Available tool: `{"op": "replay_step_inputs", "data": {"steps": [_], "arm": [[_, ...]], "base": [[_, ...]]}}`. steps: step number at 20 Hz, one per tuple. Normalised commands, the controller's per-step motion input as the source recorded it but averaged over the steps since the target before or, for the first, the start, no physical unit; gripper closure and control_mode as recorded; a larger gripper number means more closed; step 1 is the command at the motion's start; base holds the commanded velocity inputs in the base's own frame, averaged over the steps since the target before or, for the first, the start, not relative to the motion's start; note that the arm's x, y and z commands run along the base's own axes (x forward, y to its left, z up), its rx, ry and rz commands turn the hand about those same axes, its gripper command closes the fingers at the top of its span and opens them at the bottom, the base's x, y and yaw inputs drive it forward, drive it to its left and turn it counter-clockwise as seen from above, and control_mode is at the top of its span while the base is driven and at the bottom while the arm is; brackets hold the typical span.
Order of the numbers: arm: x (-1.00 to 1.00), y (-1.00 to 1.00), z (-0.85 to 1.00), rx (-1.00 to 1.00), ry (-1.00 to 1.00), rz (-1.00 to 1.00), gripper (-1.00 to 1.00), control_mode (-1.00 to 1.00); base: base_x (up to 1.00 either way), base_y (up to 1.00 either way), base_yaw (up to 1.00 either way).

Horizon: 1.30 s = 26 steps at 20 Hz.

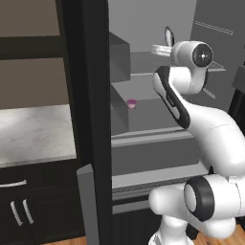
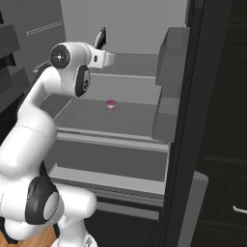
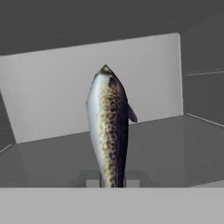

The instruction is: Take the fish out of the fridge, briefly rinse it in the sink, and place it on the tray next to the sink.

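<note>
My gripper (image 3: 113,183) is shut on the fish (image 3: 108,127), a slim silver fish with a dark speckled back that stands upright between the fingers. From the base views the fish (image 1: 168,36) (image 2: 100,37) pokes up above the white hand, inside the open fridge (image 1: 143,122) (image 2: 130,118) and above an upper grey shelf. The gripper (image 1: 167,46) (image 2: 101,46) holds its lower end. The sink and the tray are out of view.
A small pink-topped cup (image 1: 131,103) (image 2: 111,104) sits on the middle shelf. Grey door bins (image 2: 169,72) line the black fridge door (image 2: 193,120). A marble counter (image 1: 33,134) over dark cabinets lies left of the fridge's other black door (image 1: 93,95).
</note>
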Motion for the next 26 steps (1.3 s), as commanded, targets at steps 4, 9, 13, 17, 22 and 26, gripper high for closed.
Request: {"op": "replay_step_inputs", "data": {"steps": [4, 9, 13, 17, 22, 26], "arm": [[-1.0, 0.08, 0.06, 0.01, -0.02, -0.03, 1.0, -1.0], [-1.0, 0.0, 0.17, 0.06, 0.23, -0.07, 1.0, -1.0], [-1.0, 0.0, 0.01, 0.05, 0.47, -0.04, 1.0, -1.0], [-1.0, -0.01, -0.28, 0.07, 0.56, 0.0, 1.0, -1.0], [-1.0, -0.14, -0.86, 0.1, 0.47, 0.01, 1.0, -1.0], [-0.27, 0.0, -0.19, 0.0, 0.03, 0.0, 1.0, -1.0]], "base": [[0.0, 0.0, 0.0], [0.0, 0.0, 0.0], [0.0, 0.0, 0.0], [0.0, 0.0, 0.0], [0.0, 0.0, 0.0], [0.0, 0.0, 0.0]]}}
